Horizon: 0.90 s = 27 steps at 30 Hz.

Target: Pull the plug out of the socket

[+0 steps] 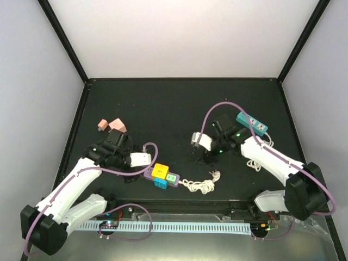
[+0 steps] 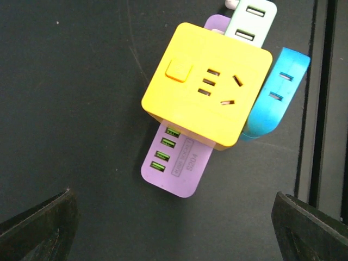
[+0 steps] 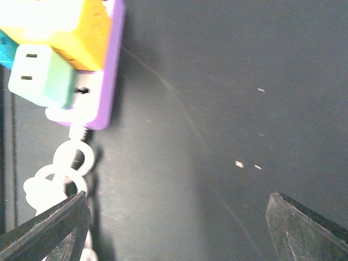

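Note:
A purple power strip [image 1: 148, 172] lies near the front of the table. On it sit a yellow cube adapter [image 1: 160, 170], a blue plug [image 1: 160, 182] and a mint-green plug [image 1: 172, 177]. In the left wrist view the yellow cube [image 2: 209, 89] covers most of the purple strip [image 2: 179, 163], with the blue plug [image 2: 274, 98] and the mint plug [image 2: 250, 22] beside it. My left gripper [image 2: 174, 239] is open and empty just short of the strip's end. My right gripper [image 3: 179, 234] is open and empty to the right of the strip [image 3: 106, 81], over bare table.
The strip's white coiled cord [image 1: 198, 186] lies to its right, and also shows in the right wrist view [image 3: 65, 174]. A teal power strip [image 1: 251, 123] lies at the back right. Two pink blocks [image 1: 111, 125] lie at the back left. A black rail [image 1: 179, 205] runs along the front edge.

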Available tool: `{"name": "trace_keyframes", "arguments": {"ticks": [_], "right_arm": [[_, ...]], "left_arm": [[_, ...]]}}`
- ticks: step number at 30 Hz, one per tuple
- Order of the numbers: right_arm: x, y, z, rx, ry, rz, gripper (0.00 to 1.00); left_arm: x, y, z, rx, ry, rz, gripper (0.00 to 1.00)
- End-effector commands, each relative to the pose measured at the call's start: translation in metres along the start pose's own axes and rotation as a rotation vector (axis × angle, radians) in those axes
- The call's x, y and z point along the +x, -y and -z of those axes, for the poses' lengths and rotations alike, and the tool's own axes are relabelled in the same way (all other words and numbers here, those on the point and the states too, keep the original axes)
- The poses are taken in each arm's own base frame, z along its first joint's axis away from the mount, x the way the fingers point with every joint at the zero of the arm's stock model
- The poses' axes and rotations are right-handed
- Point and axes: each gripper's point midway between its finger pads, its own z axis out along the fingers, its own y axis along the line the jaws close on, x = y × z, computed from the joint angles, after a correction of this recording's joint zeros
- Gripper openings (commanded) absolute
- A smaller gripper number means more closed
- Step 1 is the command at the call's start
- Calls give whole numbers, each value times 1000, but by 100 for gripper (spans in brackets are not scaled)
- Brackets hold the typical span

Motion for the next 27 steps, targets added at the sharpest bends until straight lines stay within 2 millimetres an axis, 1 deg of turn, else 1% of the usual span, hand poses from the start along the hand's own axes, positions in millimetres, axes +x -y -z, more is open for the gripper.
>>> {"name": "trace_keyframes", "arguments": {"ticks": [1,6,9,13,15,19,23,27], "right_arm": [[-17,-28,-19,-23,28,22,91],[-22,-53,-46,-32,27,95,92],[-23,-64,-62,-33,15,118,94],[-19,-82,-88,-45,-45,169,94],[-19,-90,-97,-43,-62,199,95],[-21,-107,-107,-52,-51,231,97],[-16,-111,-120,-31,-89,214,96],[-15,-106,-131,-6,-115,187,92]], "left_arm": [[-4,-4,-5,-31,33,-79,99],[7,-2,-9,-44,-5,-123,99],[9,-6,-7,-66,-23,-120,99],[13,-5,-7,-65,-37,-107,99],[12,-6,-7,-72,-36,-102,99],[10,-8,-4,-90,-27,-101,99],[7,-11,-1,-106,-24,-96,99],[5,-15,2,-124,-21,-89,99]]}}
